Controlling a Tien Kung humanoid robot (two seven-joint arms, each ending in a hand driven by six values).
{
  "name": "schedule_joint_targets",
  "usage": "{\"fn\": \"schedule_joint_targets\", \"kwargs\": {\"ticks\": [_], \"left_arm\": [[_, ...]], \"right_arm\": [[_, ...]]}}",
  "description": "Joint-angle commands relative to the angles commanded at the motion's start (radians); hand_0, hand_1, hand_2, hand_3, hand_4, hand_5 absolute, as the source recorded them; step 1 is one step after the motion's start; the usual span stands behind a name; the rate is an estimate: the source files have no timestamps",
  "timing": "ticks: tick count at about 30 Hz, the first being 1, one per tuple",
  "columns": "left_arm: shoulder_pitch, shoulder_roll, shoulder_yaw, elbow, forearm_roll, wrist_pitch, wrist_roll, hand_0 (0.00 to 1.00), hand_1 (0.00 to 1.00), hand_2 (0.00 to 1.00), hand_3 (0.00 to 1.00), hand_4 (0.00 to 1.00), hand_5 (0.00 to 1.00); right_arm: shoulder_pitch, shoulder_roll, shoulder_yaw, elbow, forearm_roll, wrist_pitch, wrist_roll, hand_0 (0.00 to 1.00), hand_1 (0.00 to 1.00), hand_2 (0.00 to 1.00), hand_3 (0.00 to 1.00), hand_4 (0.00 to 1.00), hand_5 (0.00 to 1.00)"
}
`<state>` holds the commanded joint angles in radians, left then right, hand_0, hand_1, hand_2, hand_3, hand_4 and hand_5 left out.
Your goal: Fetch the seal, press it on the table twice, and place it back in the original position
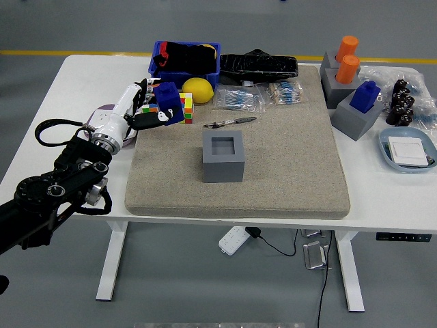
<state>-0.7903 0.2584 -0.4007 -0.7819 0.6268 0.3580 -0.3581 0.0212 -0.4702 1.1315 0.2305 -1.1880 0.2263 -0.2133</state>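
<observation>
Head view shows the left hand (140,109), white-shelled on a black arm, with its fingers (147,121) clamped on the blue block-shaped seal (168,102), holding it in the air above the left edge of the beige felt mat (287,164) on the white counter (41,157). The seal hangs in front of the multicoloured puzzle cube (185,107), near the yellow lemon (196,89) and the blue plastic bin (186,58). The grey square holder (223,156) stands empty at the mat's middle, well apart from the seal, with a black pen (229,122) just beyond it.
</observation>
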Motion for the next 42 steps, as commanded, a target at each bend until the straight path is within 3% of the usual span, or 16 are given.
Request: {"fn": "schedule_joint_targets", "kwargs": {"ticks": [8,28,42], "left_arm": [[0.047,-0.002,0.026,0.039,-0.027,-0.004,-0.004,0.655,0.466,0.308,0.741,0.619,0.002],[0.131,-0.055,0.045,0.108,-0.11,0.019,-0.069,0.649,0.462,0.307,0.733,0.616,0.002],[0.144,-0.061,0.057,0.111,-0.11,0.022,-0.074,0.644,0.46,0.306,0.736,0.629,0.002]], "right_arm": [[0.0,-0.001,-0.002,0.002,-0.002,0.0,0.0,0.848,0.767,0.764,0.733,0.832,0.618],[-0.002,-0.001,-0.014,0.007,-0.002,0.001,0.001,0.846,0.768,0.764,0.734,0.834,0.617],[-0.004,0.003,-0.001,0.008,-0.005,0.001,0.001,0.847,0.768,0.764,0.733,0.834,0.616]]}}
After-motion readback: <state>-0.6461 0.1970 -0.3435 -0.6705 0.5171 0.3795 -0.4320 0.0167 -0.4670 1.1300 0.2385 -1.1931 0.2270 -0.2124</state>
